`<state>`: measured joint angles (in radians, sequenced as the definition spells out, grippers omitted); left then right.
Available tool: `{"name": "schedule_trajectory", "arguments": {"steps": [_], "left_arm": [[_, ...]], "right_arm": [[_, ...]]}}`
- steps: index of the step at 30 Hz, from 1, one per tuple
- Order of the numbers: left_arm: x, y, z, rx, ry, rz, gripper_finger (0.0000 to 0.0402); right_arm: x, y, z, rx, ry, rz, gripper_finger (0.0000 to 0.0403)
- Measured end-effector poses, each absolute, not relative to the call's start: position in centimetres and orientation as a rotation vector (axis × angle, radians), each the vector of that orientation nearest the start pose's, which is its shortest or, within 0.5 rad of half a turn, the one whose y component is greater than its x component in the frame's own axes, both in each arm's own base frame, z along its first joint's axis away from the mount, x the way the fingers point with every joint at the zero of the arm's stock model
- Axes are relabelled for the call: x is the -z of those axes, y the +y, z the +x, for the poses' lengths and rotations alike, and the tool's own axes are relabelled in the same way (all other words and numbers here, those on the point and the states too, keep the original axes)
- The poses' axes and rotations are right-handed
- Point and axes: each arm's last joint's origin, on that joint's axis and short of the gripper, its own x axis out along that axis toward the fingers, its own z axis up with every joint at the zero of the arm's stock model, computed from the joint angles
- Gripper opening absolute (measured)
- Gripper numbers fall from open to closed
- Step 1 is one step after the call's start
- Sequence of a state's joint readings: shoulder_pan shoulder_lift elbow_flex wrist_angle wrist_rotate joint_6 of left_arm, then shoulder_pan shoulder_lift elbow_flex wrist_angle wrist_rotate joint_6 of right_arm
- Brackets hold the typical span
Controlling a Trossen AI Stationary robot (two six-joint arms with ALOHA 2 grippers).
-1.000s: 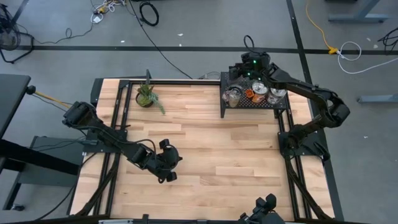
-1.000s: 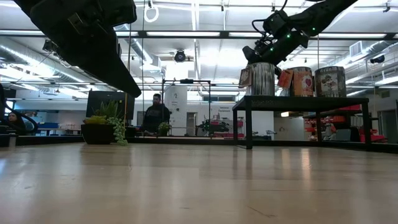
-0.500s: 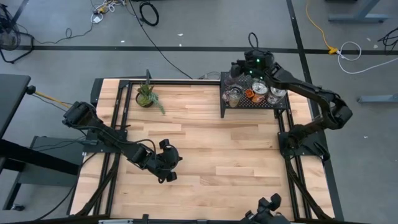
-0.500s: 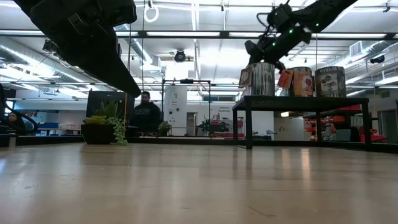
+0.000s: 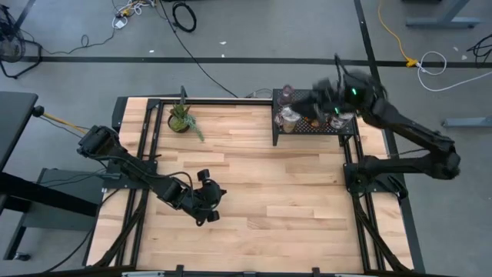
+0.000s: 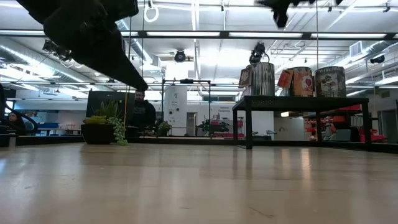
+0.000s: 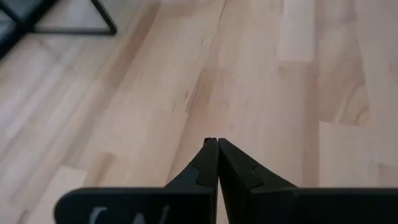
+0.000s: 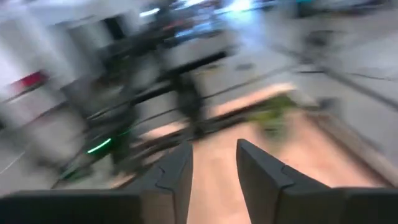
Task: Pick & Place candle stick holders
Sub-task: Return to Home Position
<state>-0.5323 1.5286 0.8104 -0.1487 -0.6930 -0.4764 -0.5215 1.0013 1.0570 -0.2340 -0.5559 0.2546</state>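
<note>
Shelf [image 6: 298,99] bears candle stick holders [image 6: 303,81]; parted right tool [image 8: 214,146] hangs above them.

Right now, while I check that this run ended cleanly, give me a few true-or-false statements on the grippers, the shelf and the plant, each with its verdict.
1. The left gripper is shut with nothing in it. True.
2. The right gripper is clamped on a holder. False: it is open and empty, up above the shelf.
3. Several candle stick holders stand on top of the black shelf. True.
4. The potted plant sits on the shelf. False: it stands on the table, well apart from the shelf.
</note>
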Motion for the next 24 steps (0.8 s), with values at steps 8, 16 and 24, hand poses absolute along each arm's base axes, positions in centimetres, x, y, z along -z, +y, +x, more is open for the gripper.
{"name": "schedule_trajectory", "arguments": {"steps": [8, 16, 24], "left_arm": [[-23.7, -11.7, 25.6, -0.273, 0.437, 0.165, 0.0013], [-28.9, -8.9, 24.5, 0.001, 0.264, 0.32, 0.0013], [-28.6, -3.5, 26.3, 0.056, 0.233, 0.248, 0.0005]], "right_arm": [[-29.7, 1.8, 18.6, -0.177, -0.13, 0.203, 0.0086], [-20.9, 5.6, 17.1, -0.048, -0.241, 0.082, 0.0045], [-19.7, 6.7, 18.9, -0.02, -0.153, -0.045, 0.0019]]}}
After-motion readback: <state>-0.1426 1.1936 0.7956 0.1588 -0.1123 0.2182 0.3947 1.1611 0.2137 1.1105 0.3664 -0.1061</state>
